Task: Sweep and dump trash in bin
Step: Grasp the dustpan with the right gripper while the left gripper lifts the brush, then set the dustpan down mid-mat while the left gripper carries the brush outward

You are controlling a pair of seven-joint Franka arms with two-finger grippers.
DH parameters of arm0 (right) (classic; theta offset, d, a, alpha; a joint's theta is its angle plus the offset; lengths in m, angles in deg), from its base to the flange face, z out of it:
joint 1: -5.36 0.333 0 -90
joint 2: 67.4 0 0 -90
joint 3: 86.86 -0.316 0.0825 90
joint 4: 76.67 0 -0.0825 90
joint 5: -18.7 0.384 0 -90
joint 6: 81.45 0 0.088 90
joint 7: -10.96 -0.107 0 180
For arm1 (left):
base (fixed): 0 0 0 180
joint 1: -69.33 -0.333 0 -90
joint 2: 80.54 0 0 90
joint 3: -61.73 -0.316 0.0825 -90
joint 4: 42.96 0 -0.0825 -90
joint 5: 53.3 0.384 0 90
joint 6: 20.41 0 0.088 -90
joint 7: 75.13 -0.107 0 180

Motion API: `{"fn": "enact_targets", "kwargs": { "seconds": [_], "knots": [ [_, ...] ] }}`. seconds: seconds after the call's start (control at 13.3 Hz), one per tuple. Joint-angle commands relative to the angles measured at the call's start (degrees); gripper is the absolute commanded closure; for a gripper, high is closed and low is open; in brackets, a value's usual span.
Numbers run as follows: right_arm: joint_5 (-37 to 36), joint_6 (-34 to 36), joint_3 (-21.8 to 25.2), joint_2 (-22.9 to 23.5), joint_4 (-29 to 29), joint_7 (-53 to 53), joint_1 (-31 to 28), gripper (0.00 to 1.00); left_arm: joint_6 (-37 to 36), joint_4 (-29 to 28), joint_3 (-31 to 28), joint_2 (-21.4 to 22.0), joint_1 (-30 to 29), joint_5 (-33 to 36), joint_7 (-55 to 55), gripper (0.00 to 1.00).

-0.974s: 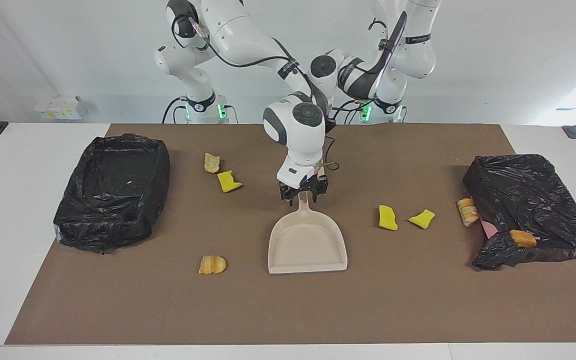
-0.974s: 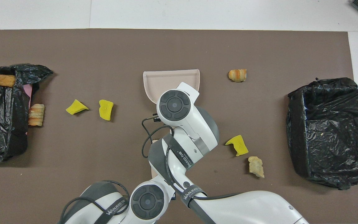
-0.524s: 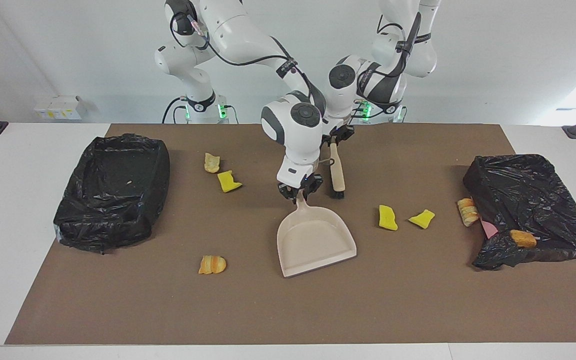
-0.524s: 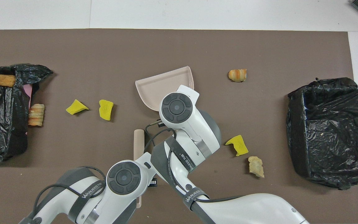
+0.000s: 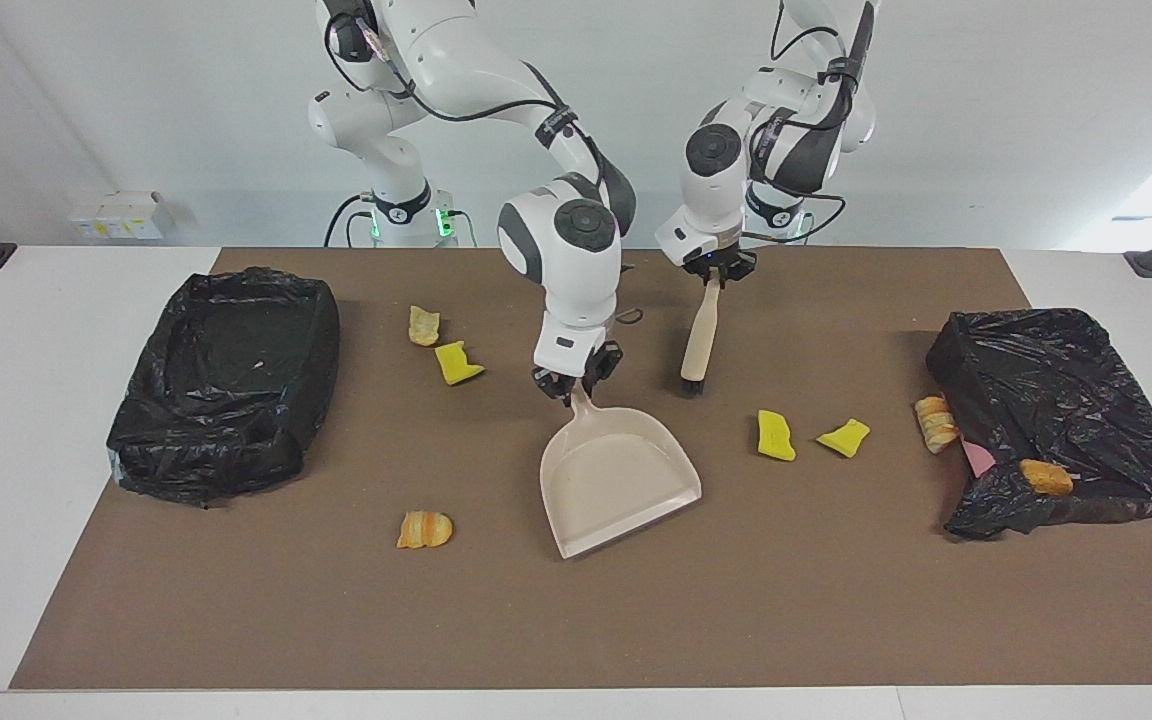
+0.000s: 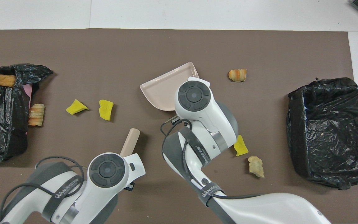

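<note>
trash: three yellow scraps (image 5: 775, 435), four bread pieces (image 5: 425, 529); right hand (image 5: 573, 388) pinching dustpan (image 5: 619, 480), left hand (image 5: 715, 277) pinching brush (image 5: 699, 338)

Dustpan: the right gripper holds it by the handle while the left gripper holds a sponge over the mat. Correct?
Not quite. The right gripper does hold the dustpan by its handle, but the left gripper holds a brush, not a sponge. The facing view shows it hanging bristles-down over the mat.
</note>
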Motion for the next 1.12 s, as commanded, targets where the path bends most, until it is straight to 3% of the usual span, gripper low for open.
{"fn": "enact_targets", "kwargs": {
  "seconds": [0.0,0.15,0.37,0.6,0.75,1.05],
  "knots": [
    [0.34,3.23,-0.55,-4.33,1.82,16.17,-3.13,1.00,-2.25,1.94,0.36,2.34,-4.40,1.17,-4.51,1.00],
    [-0.53,4.90,-0.47,-4.60,1.82,27.78,-4.46,1.00,-3.66,4.67,0.36,1.91,-8.70,2.39,-4.86,1.00],
    [-7.48,5.44,-0.55,-4.95,2.08,47.57,-4.37,1.00,-1.82,7.49,0.36,-0.81,-16.07,3.37,-5.21,1.00],
    [-8.44,5.35,-0.55,-5.74,3.39,50.42,-3.76,1.00,1.42,8.55,0.54,-2.66,-23.02,3.46,-5.21,1.00],
    [-8.71,5.26,-0.55,-5.92,3.75,57.77,-3.58,1.00,3.63,8.29,0.54,-2.84,-27.68,3.46,-5.73,1.00],
    [-11.78,4.47,-0.55,-7.15,6.47,59.74,-2.70,1.00,7.68,8.55,0.36,-5.65,-37.62,3.46,-15.31,1.00]
  ]
}}
